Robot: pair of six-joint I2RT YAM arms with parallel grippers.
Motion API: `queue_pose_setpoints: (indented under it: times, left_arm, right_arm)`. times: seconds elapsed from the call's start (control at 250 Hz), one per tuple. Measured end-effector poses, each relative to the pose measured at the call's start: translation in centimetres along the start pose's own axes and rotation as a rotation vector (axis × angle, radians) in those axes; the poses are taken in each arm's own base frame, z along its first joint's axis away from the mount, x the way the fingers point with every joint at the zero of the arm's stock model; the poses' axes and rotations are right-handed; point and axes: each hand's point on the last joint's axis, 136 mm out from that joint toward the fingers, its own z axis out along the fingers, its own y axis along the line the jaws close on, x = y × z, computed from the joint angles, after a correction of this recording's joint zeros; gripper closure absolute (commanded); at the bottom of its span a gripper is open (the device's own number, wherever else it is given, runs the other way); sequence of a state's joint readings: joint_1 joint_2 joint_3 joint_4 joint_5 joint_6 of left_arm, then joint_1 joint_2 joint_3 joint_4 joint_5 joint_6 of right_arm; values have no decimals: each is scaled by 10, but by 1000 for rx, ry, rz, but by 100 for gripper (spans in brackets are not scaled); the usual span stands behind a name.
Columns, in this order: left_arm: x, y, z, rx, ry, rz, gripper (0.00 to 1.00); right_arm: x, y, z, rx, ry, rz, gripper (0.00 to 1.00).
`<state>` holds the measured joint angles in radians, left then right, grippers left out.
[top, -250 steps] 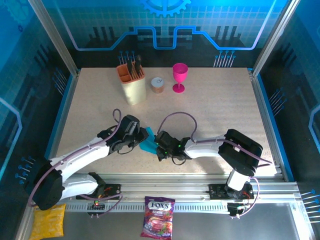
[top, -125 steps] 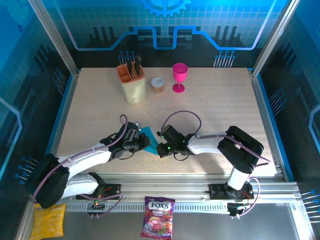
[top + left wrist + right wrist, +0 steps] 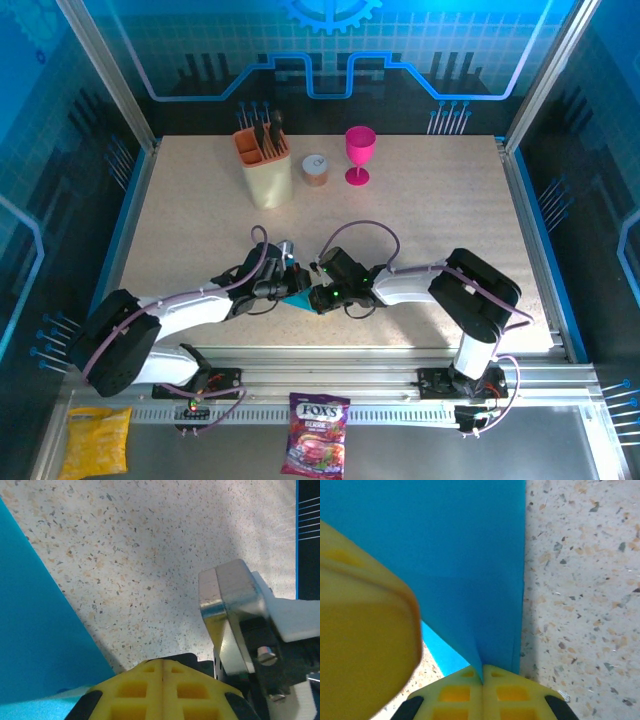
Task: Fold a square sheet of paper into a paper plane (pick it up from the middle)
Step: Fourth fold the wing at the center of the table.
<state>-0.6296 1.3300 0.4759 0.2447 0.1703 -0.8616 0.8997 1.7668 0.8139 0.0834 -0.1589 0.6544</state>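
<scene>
Finding: over the last second both arms have closed in on each other at lower centre of the top view. The left claw (image 3: 288,285) and right claw (image 3: 322,296) are now almost touching. The sheet (image 3: 301,301), a broad cyan patch a second ago, shows there as a small triangle between them.

Right claw (image 3: 482,675): pads shut, with the sheet (image 3: 460,555) pinched at their seam, and a crease runs up the paper from that point. A blurred yellow body at the left of this view lies over the paper; probably the other claw's finger.

Left claw (image 3: 162,672): pads pressed together. The sheet (image 3: 30,630) reaches them at lower left, but I cannot tell whether it is caught between them.

Assessment: the paper is being doubled and held along a fold – an early crease, no dart shape yet. With both claws this close, any further pull risks a tear or a knock between fingers.

Clearances: the work sits near the surface's (image 3: 450,200) lower edge, close to the rail (image 3: 330,385). The holder (image 3: 265,165), jar (image 3: 316,170) and goblet (image 3: 360,155) stand well apart at the top. There is open room above and to the right – little below.
</scene>
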Motion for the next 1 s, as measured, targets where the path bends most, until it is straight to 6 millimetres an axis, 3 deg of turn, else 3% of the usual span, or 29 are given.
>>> queue_pose_setpoints:
  times: [0.252,0.631,1.003]
  left_arm:
    - [0,13,0,-32,-29,-1,98]
    - [0,15,-2,-26,-47,9,100]
    - [1,35,14,-88,-50,18,100]
  right_arm:
    - [0,0,0,-7,4,3,100]
    - [0,1,1,-8,11,4,100]
    - [0,1,1,-10,14,1,100]
